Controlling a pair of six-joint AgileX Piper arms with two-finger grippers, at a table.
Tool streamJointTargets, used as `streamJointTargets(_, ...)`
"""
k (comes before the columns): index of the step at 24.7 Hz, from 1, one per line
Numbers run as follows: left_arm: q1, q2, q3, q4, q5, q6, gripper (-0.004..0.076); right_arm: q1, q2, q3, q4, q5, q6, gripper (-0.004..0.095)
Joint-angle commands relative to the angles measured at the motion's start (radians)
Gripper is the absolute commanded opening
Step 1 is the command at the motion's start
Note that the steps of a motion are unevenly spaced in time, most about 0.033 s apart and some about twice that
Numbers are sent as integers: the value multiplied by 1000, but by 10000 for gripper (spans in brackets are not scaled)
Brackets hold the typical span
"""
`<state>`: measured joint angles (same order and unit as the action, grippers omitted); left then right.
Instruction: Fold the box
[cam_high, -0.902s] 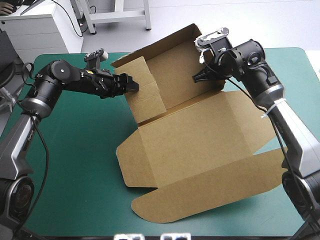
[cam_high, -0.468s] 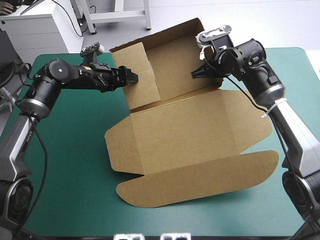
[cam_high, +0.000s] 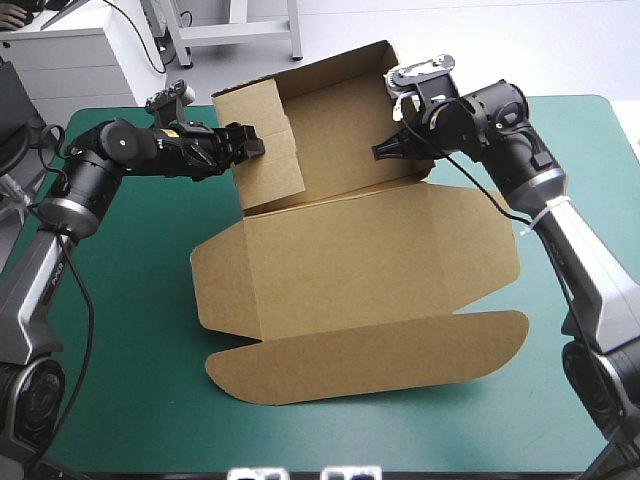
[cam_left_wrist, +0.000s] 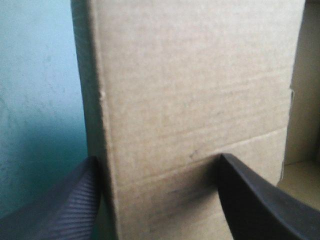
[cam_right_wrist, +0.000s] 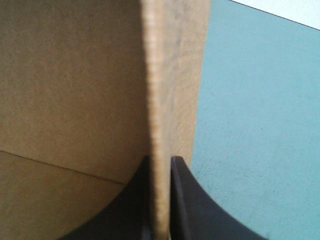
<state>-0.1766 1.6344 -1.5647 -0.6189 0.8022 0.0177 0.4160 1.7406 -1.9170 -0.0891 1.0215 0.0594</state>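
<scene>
My right claw (cam_high: 384, 151) is clenched on the right edge of the raised far wall of the brown cut-board box (cam_high: 370, 260). My left claw (cam_high: 250, 146) stands spread astride its upright left flap. Its lid lies flat on the near side, with bare teal-green table cover (cam_high: 120, 330) to the left and right.

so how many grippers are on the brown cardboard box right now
2. The left gripper, black fingers open, is at the raised left side wall of the brown cardboard box; the right gripper is shut on the right edge of the raised back panel.
</scene>
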Motion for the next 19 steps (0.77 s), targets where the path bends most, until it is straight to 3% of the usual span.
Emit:
streamJointTargets(1,-15,-12,-27,-15,-69,-11,430,51,-61,-40,106,-104,-36,-14)
streamJointTargets(9,-28,8,-27,28,-65,-11,194,75,-61,-40,115,-107,-36,-14)
streamJointTargets(10,-28,8,-27,28,-70,-11,105,75,-61,-40,120,-103,-36,-14)
streamJointTargets(12,-28,8,-27,28,-74,9,8,75,-61,-40,139,-103,-43,-14)
streamJointTargets(19,-28,8,-27,60,-68,41,-8,75,-59,-40,139,-101,-49,-14)
